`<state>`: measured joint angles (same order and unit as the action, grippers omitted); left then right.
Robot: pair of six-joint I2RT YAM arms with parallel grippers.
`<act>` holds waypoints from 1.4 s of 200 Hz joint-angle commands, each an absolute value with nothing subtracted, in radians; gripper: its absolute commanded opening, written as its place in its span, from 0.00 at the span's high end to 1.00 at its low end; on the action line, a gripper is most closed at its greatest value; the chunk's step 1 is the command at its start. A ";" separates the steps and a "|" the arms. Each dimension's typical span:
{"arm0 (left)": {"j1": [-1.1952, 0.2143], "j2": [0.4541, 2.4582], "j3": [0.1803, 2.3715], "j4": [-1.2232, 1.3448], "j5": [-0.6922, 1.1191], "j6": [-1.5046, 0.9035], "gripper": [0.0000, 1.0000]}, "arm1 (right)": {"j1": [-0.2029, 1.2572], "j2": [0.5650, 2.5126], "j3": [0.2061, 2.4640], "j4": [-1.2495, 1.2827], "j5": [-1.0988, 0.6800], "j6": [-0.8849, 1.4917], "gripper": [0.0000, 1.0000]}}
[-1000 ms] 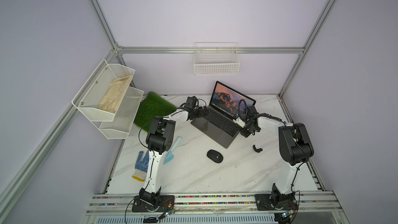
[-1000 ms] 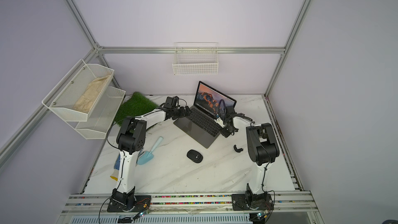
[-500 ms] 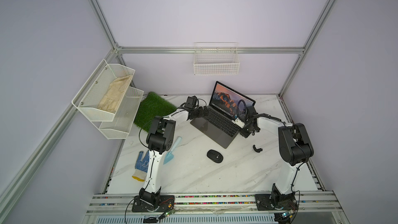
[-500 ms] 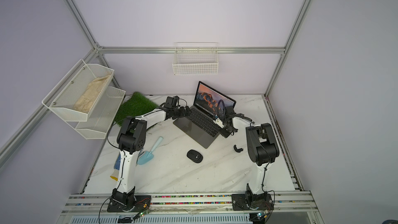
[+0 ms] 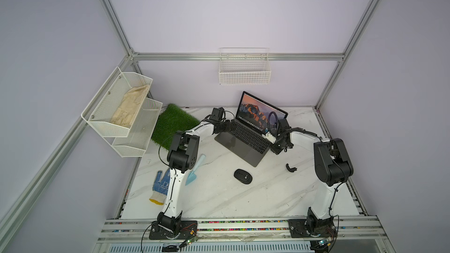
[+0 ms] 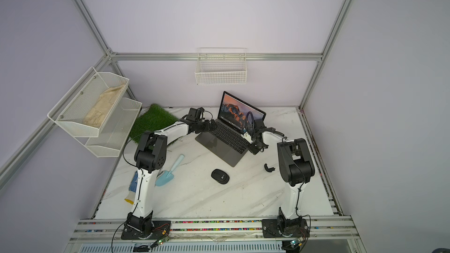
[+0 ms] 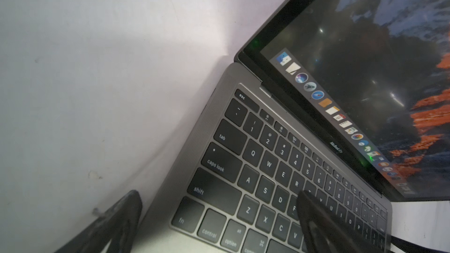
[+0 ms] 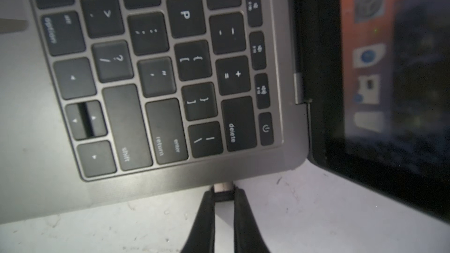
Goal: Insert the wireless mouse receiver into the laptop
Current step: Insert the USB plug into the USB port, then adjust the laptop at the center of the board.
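The black right gripper pinches the tiny dark silver-tipped receiver stub, its tip meeting the slim dark-grey metal laptop at its three-o'clock edge.

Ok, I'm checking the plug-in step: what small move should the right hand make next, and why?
Probably a short straight push into the laptop's side. The right hand pinches the receiver by its dark cap, and a silver bit of plug shows outside the edge, so it looks not fully seated. The open left hand straddles the opposite edge, perhaps bracing it.
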<state>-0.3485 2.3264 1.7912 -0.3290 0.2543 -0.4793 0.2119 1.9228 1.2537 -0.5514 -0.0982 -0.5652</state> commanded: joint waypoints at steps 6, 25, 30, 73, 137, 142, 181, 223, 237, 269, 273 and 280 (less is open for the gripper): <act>-0.399 2.417 1.815 -0.559 0.323 -0.461 0.00 | 0.263 1.914 1.314 -0.422 -0.191 -0.632 0.95; -0.399 2.435 1.834 -0.569 0.342 -0.458 0.00 | 0.281 1.946 1.327 -0.452 -0.196 -0.688 0.96; -0.400 2.436 1.833 -0.569 0.346 -0.458 0.00 | 0.285 1.947 1.325 -0.446 -0.211 -0.696 0.96; -0.406 2.446 1.835 -0.577 0.352 -0.460 0.00 | 0.294 1.994 1.381 -0.413 -0.226 -0.576 0.96; -0.338 2.287 1.791 -0.559 0.277 -0.481 0.00 | 0.260 1.742 1.227 -0.317 -0.138 -0.350 0.42; -0.330 2.270 1.782 -0.550 0.259 -0.483 0.00 | 0.260 1.718 1.210 -0.304 -0.122 -0.275 0.35; -0.282 2.246 1.756 -0.515 0.182 -0.495 0.00 | 0.260 1.622 1.073 -0.230 -0.099 0.397 0.03; -0.277 2.301 1.759 -0.539 0.208 -0.498 0.00 | 0.263 1.642 0.936 -0.085 -0.102 0.825 0.03; -0.278 2.299 1.741 -0.542 0.214 -0.494 0.00 | 0.272 1.679 0.937 -0.067 -0.133 0.830 0.03; -0.283 2.282 1.685 -0.544 0.253 -0.492 0.00 | 0.299 1.732 0.951 -0.049 -0.146 0.797 0.03; -0.286 2.281 1.676 -0.543 0.257 -0.492 0.00 | 0.298 1.739 0.952 -0.045 -0.149 0.794 0.03; -0.293 2.277 1.661 -0.543 0.264 -0.492 0.00 | 0.299 1.749 0.957 -0.036 -0.157 0.787 0.03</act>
<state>-0.2810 2.2650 1.7500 -0.4561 0.2161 -0.4786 0.2863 1.7313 0.9348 -0.1131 -0.1310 0.7410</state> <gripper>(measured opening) 0.998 0.972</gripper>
